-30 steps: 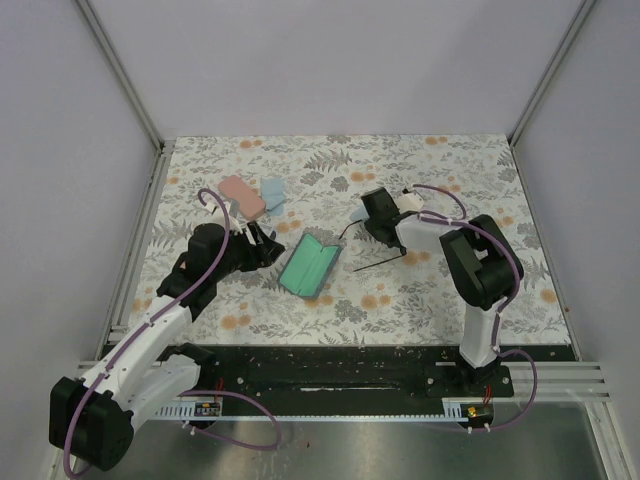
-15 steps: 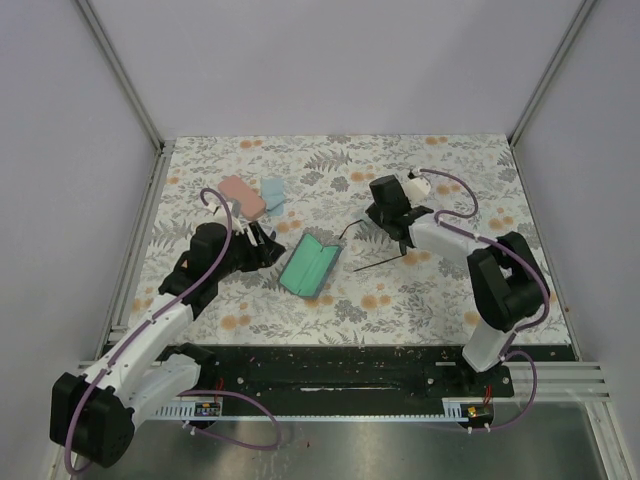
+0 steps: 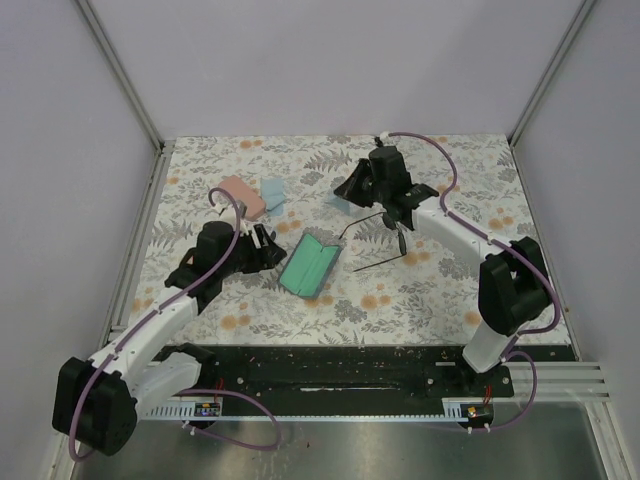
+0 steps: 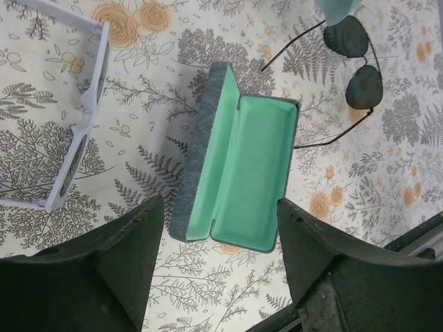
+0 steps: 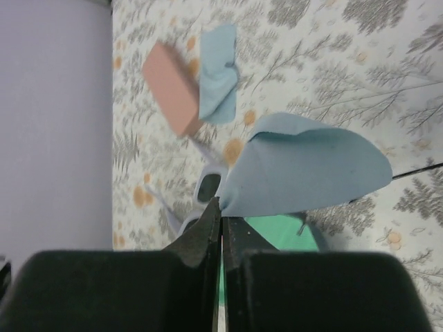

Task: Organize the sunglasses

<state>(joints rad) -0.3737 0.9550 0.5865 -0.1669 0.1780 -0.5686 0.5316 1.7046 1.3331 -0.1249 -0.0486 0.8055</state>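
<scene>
The black thin-framed sunglasses (image 3: 399, 238) lie unfolded on the floral table (image 3: 450, 290), right of an open case with a green lining (image 3: 308, 265). In the left wrist view they (image 4: 360, 66) rest beyond the case (image 4: 242, 180), and the whitish-framed sunglasses (image 4: 77, 128) lie to its left. My left gripper (image 4: 218, 207) hovers open over the case's near end with nothing in it. My right gripper (image 5: 221, 204) is shut on a corner of a light blue cloth (image 5: 304, 169), held above the table behind the case (image 3: 350, 187).
A pink case (image 3: 243, 195) and a second light blue cloth (image 3: 272, 192) lie at the back left; both show in the right wrist view too, the case (image 5: 173, 93) beside the cloth (image 5: 218, 76). Metal rails and walls border the table.
My right gripper has shut on the light blue cloth and carried it up and toward the back left, away from the black sunglasses. The left arm has hardly moved.
</scene>
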